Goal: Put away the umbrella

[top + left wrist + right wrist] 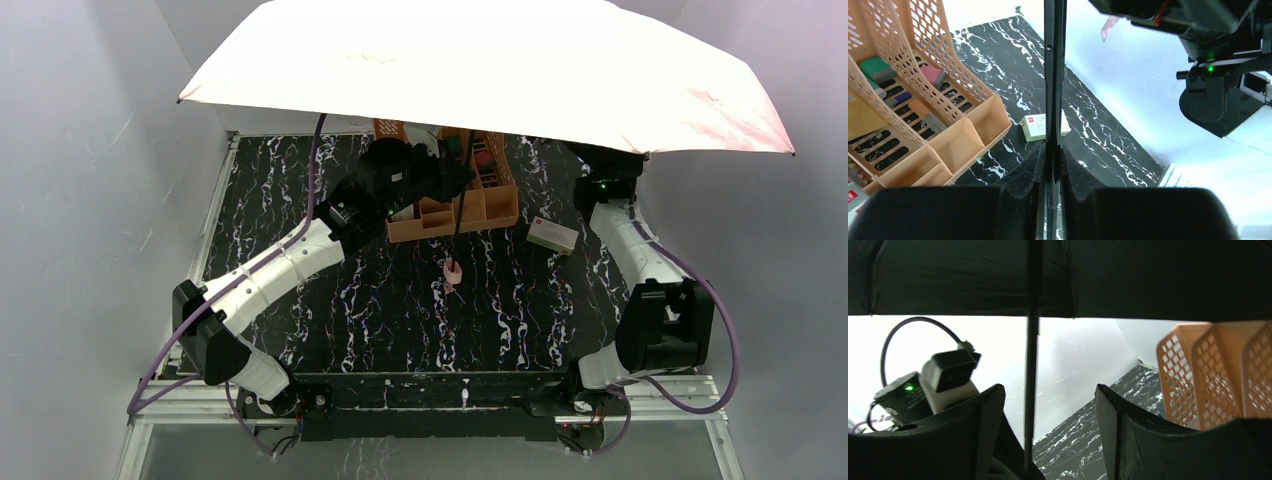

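Masking right pincer [1048, 395] from above, umbrella [480, 70], left pincer [1050, 162] clenched on shaft [1054, 75], right released

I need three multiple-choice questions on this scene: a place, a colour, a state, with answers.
1. Where does the small box lie?
A) inside the orange desk organiser
B) on the marbled table, right of the organiser
C) on the floor
2. What colour is the underside of the umbrella?
A) black
B) orange
C) green
3. How is the left gripper?
A) wide open
B) shut on the umbrella's shaft
C) holding the box
Answers: 1B, it lies on the tabletop beside the organiser; 2A, the right wrist view shows black fabric overhead; 3B, it pinches the shaft.
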Available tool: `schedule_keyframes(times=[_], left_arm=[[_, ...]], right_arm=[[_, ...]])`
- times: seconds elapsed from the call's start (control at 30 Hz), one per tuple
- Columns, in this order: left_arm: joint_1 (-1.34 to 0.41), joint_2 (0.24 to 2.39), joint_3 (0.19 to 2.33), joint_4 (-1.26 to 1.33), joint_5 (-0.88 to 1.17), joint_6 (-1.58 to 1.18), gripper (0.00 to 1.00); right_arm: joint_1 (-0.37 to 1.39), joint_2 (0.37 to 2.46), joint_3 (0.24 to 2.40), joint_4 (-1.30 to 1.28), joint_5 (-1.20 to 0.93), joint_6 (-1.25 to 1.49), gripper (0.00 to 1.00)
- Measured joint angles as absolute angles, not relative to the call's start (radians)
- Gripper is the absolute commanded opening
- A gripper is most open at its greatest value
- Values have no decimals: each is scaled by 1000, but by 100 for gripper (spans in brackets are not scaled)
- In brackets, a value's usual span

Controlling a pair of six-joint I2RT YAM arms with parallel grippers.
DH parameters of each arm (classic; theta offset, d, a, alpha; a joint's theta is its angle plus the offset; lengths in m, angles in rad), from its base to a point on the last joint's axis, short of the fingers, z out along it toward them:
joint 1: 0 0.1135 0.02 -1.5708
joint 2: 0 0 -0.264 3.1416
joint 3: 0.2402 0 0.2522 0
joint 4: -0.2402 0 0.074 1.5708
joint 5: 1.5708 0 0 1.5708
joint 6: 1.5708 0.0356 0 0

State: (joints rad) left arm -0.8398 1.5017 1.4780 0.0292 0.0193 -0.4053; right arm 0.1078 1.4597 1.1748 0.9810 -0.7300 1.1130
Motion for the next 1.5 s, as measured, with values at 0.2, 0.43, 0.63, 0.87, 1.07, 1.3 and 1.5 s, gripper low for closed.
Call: schedule_keyframes(times=[0.2, 0.43, 0.63, 0.87, 1.07, 1.3, 1.5], left_arm=[[-840, 1502, 1478, 29, 43, -405, 0], [-839, 1502, 1478, 29, 55, -409, 0], [-840, 1502, 1478, 29, 71, -410, 0], [-839, 1502, 1478, 28, 76, -409, 0], [-833, 1502, 1478, 20, 69, -404, 0], [-833, 1502, 1515, -17, 86, -369, 0], [-836, 1510, 1650, -82, 129, -313, 0]], right_arm=[[126, 1494, 1275, 1032, -761, 1150, 75], [178, 1565, 1377, 1034, -771, 1148, 71], [205, 1593, 1399, 1002, -777, 1141, 63], [205, 1625, 1413, 994, -786, 1140, 28], [218, 1620, 1431, 979, -793, 1146, 0], [236, 1559, 1473, 790, -784, 1007, 0], [264, 1413, 1558, 510, -642, 791, 0]])
